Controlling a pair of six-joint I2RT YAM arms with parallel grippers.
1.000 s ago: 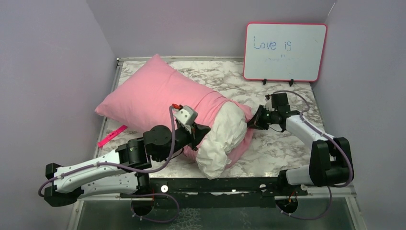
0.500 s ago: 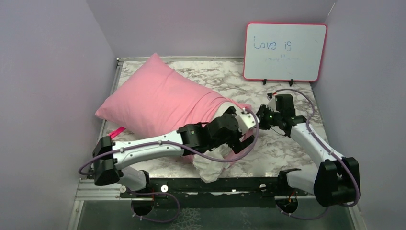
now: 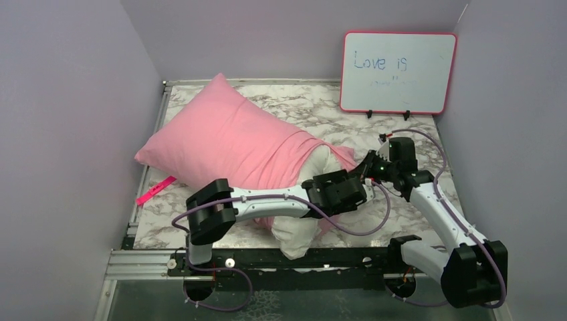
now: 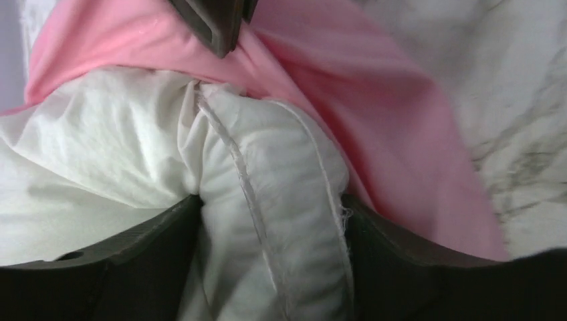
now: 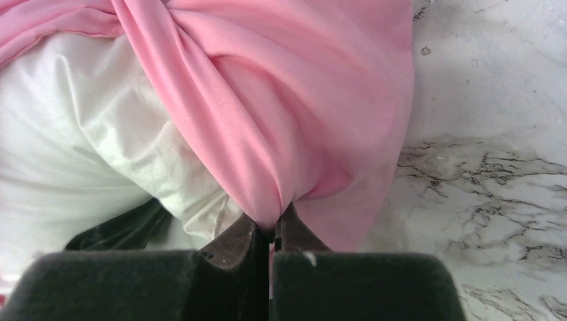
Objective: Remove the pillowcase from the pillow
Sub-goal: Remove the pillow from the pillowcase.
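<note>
Left gripper [image 4: 267, 204] splayed, right gripper [image 5: 271, 231] pinched.

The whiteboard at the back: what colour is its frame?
The frame is red, seen best in the top external view.

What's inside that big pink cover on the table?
A white pillow: its near end bulges from the open mouth of the pillowcase. The rest lies hidden under the pink fabric, so anything else inside cannot be seen.

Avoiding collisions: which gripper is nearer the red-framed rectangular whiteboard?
Right. The right gripper sits in front of the whiteboard; the left gripper is farther forward of it and leftward.
</note>
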